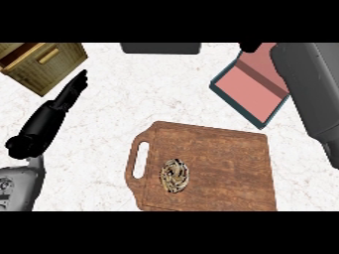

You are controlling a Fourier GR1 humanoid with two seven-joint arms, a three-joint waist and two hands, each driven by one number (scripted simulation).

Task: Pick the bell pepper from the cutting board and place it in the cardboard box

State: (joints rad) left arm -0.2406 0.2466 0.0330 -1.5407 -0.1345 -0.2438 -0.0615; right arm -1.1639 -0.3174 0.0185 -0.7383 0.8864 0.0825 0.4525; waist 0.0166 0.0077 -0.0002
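Observation:
The bell pepper (175,175) is a small round mottled yellow-brown thing lying on the wooden cutting board (224,163), near the board's handle slot at its left. The cardboard box (37,62) stands open at the far left corner. My left hand (52,114) is open on the counter between box and board, its straight fingers pointing towards the box. My right forearm (318,94) stretches up the right side. Only a black sliver of my right hand (250,47) shows at the top edge, far beyond the pepper.
A pink tray with a teal rim (252,88) lies tilted beyond the board, partly under my right forearm. A dark grey object (161,48) sits at the far edge. White marble counter (129,99) spreads between box, board and tray.

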